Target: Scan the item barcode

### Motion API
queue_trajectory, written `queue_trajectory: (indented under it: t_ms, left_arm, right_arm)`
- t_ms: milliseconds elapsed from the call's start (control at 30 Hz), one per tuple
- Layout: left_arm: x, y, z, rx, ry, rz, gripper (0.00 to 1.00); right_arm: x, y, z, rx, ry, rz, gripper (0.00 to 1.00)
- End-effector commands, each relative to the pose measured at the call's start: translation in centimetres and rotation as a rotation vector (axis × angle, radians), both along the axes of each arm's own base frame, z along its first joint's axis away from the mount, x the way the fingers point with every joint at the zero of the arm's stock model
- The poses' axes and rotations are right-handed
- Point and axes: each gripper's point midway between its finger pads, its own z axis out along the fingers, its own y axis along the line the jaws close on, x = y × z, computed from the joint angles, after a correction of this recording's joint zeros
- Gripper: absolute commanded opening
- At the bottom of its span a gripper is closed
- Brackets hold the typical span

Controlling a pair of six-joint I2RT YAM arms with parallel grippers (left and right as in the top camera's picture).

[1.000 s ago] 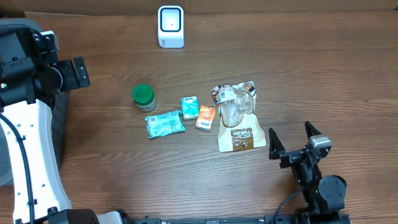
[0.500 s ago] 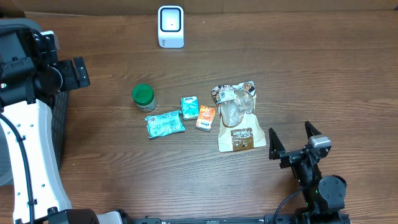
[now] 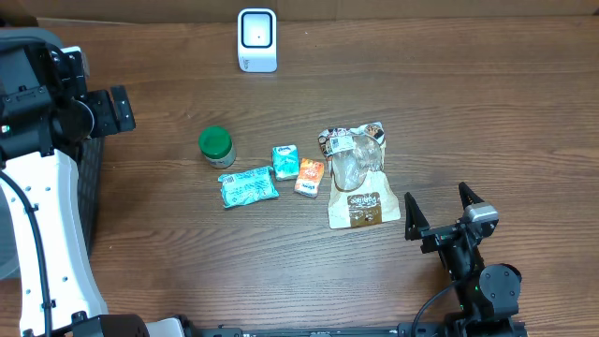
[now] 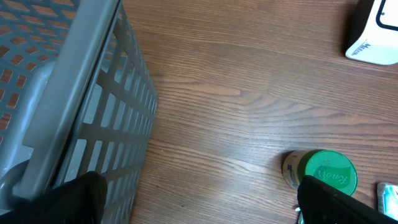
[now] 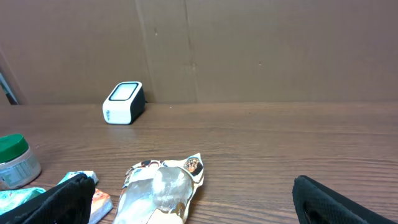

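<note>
**No item lifted yet: a grasp is called for first**

Both end effectors are seen spread wide and empty. The right end effector [image 3: 437, 199] is at the near edge of the worktop [image 3: 487, 112], and the left end effector [image 3: 120, 109] is beside the grey basket [image 4: 68, 93]. The step in hand is judged to be the approach. The snack pouch [image 3: 357, 176] lies flat, near the right end effector but apart from it. A reach and pinch are called for, then a carry to the scanner [image 3: 257, 39], which stands well apart at the far edge.
</note>
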Motion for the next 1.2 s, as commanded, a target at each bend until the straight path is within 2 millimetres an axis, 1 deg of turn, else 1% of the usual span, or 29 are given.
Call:
queue_trajectory:
  t_ms: [0, 933, 1000, 1100, 1167]
  left_arm:
    - [0.2, 0.0, 0.1, 0.002, -0.002, -0.016, 0.99]
    - [0.2, 0.0, 0.1, 0.002, -0.002, -0.016, 1.00]
    - [0.2, 0.0, 0.1, 0.002, -0.002, -0.016, 1.00]
    - [0.2, 0.0, 0.1, 0.002, -0.002, -0.016, 0.99]
    - [0.2, 0.0, 0.1, 0.002, -0.002, -0.016, 1.00]
  right_arm:
    - [0.0, 0.0, -0.2, -0.003, -0.005, 0.001, 1.00]
    - [0.0, -0.2, -0.1, -0.003, -0.008, -0.010, 1.00]
    - [0.0, -0.2, 0.7, 0.004, -0.040, -0.010, 1.00]
    - [-0.6, 1.7, 2.6, 0.058, -0.103, 0.104, 1.00]
    - [-1.0, 2.6, 3.2, 0.056, -0.131, 0.162, 1.00]
